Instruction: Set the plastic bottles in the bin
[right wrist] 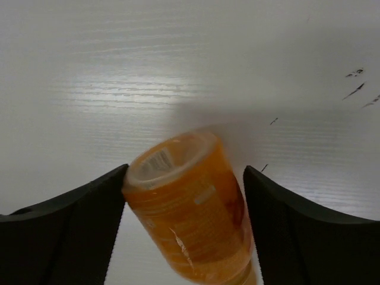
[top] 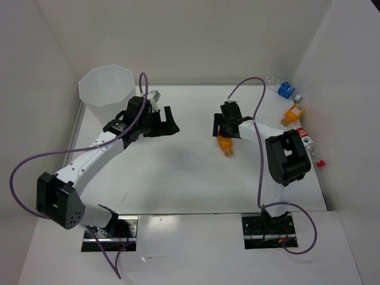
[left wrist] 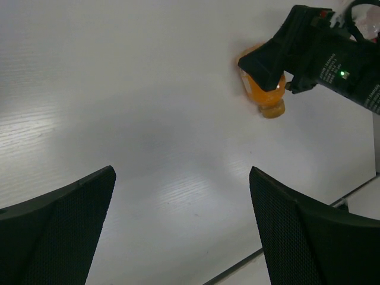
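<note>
1. We see the right hand [right wrist: 186, 170] down over an orange bottle [right wrist: 190, 219] that lies on the worktop [top: 178, 178], a little right of the middle.
2. Its fingers stand one on each side of the bottle. The left finger touches it and the right one is very close, but we cannot tell whether they clamp it.
3. The left hand [left wrist: 182, 172] hangs above the worktop left of the middle, its fingers wide apart, well apart from that bottle.
4. The bin [top: 98, 98] stands upright at the far left corner, just beyond the left hand.
5. A second orange bottle [top: 293, 113] and the clear bottle with a blue label [top: 286, 89] lie near each other along the far right edge, well apart from the bin.
6. Nearer on that edge lies a red-and-white item [top: 313, 149], just beside the right arm.
</note>
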Available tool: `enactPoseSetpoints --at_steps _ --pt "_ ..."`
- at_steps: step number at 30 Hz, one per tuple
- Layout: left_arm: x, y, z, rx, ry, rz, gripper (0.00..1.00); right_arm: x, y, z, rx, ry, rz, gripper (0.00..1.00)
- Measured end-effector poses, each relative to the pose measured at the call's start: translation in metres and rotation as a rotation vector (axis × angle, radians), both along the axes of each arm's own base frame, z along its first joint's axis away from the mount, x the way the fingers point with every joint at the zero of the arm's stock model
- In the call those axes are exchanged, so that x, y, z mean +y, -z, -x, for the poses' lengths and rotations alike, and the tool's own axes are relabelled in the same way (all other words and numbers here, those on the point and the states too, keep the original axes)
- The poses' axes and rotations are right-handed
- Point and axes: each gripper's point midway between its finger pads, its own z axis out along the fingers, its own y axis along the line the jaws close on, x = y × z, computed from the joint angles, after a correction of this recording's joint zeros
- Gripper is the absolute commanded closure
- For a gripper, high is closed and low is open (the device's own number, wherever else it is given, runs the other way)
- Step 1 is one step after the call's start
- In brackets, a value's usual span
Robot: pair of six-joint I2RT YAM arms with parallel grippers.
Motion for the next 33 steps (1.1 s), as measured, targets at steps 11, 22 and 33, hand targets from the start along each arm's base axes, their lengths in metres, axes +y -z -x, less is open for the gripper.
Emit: enactPoseSetpoints --at_steps 11,22,33 --pt "-0.003 -0.002 0.01 -0.019 0.054 0.015 0.0 0.011 0.005 -0.012 0.012 -0.004 -0.037 0.55" --pt "-0.075 0.01 0.02 0.016 0.36 0.18 0.0 0.104 -0.12 -0.011 -0.162 -0.082 -0.436 0.64" --pt "-0.09 0.037 0.016 0.061 0.363 0.122 0.0 0.139 -0.166 -0.002 -0.162 -0.166 -0.626 0.67"
